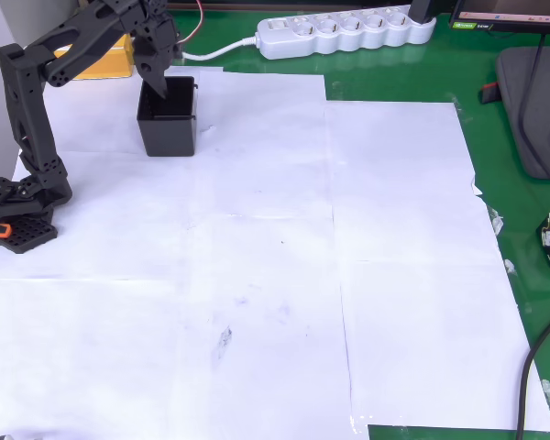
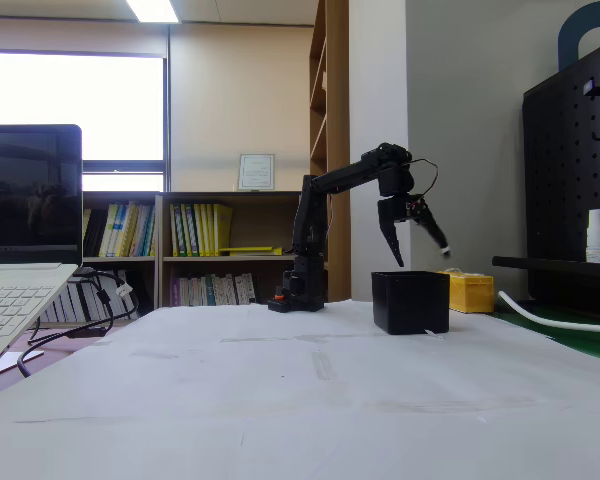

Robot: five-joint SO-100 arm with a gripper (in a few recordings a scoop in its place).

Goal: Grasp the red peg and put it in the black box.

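The black box (image 1: 170, 128) stands open-topped on the white paper at the upper left of the overhead view; in the fixed view the black box (image 2: 410, 302) sits right of centre. My gripper (image 1: 159, 81) hangs directly over the box's opening. Seen from the fixed view, the gripper (image 2: 418, 245) is a little above the rim, open, its fingers spread and pointing down with nothing between them. The red peg is hidden from view.
A yellow block (image 1: 103, 60) lies just behind the box, near the arm. A white power strip (image 1: 344, 32) runs along the back edge. The arm's base (image 1: 18, 215) sits at the left edge. A laptop (image 2: 20, 260) stands at the left of the fixed view.
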